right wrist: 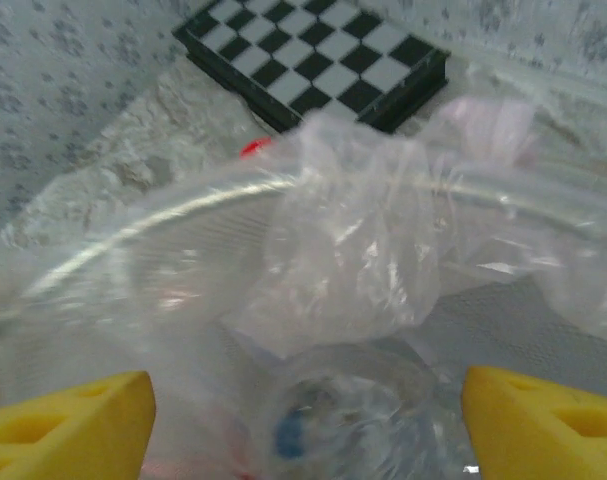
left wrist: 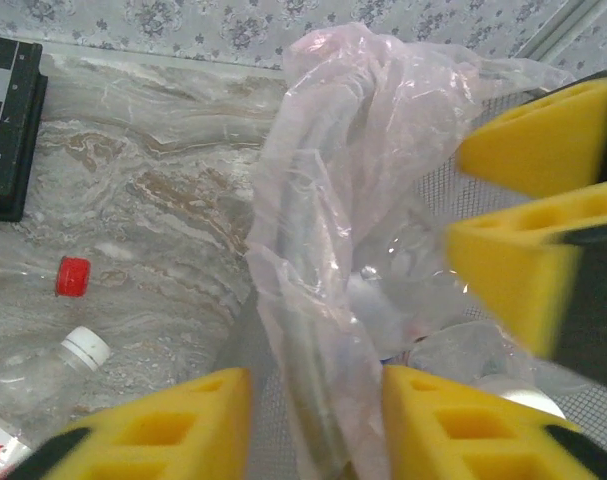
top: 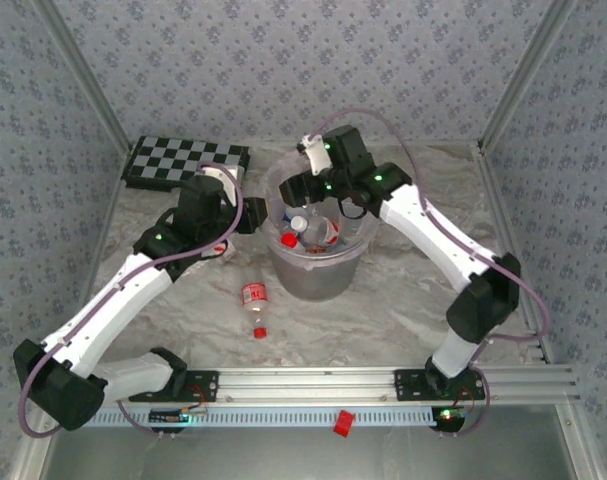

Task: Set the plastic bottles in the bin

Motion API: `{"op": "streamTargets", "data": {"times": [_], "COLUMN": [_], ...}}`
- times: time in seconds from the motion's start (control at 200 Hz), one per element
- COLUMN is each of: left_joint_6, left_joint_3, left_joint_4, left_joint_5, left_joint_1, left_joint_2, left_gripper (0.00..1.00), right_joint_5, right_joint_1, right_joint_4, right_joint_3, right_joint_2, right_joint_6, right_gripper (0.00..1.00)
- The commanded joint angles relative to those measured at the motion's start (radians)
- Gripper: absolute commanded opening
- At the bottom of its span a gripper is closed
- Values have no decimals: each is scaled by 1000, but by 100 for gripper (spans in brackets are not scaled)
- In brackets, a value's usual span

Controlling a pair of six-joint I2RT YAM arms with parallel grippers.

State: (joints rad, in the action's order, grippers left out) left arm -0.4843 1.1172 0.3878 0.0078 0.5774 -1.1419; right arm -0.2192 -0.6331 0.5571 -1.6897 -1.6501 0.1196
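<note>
Grey bin (top: 318, 270) rim between both grippers

Your left wrist view crops two bottles (left wrist: 43, 370) at its left edge; the bag (right wrist: 353, 250) blurs the bin's contents.

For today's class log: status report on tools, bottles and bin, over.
Right tool open above bin. Left tool open astride bin rim. Three bottles on table; several binned.

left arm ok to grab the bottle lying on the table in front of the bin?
Probably yes. The bottle lies in the open on the table, nothing on or against it, between the left arm's base and its claw, which sits at the bin rim; it would need to pull back.
</note>
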Motion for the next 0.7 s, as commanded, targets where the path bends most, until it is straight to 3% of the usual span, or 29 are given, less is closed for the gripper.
{"op": "streamTargets", "data": {"times": [0.0,0.095,0.215,0.36,0.525,0.695], "left_joint_6": [42,68,86,167,226,104], "left_joint_3": [41,71,100,122,52,-88], "left_joint_4": [54,84,116,243,381,378], "left_joint_5": [-2,-3,-2,-61,-192,-121], "left_joint_1": [-23,-43,-81,-122,-178,-197], "left_joint_2": [2,18,57,117,129,130], "left_gripper": [53,71,81,91,96,97], "right_joint_5": [18,17,38,113,174,223], "right_joint_1": [12,40,66,82,147,215], "right_joint_4": [39,11,-130,-271,-307,-323], "right_joint_3": [-31,-24,64,280,438,611], "right_joint_2": [87,121,185,319,479,636], "right_joint_6": [-3,42,159,282,327,369], "right_gripper": [86,91,98,100,100,100]}}
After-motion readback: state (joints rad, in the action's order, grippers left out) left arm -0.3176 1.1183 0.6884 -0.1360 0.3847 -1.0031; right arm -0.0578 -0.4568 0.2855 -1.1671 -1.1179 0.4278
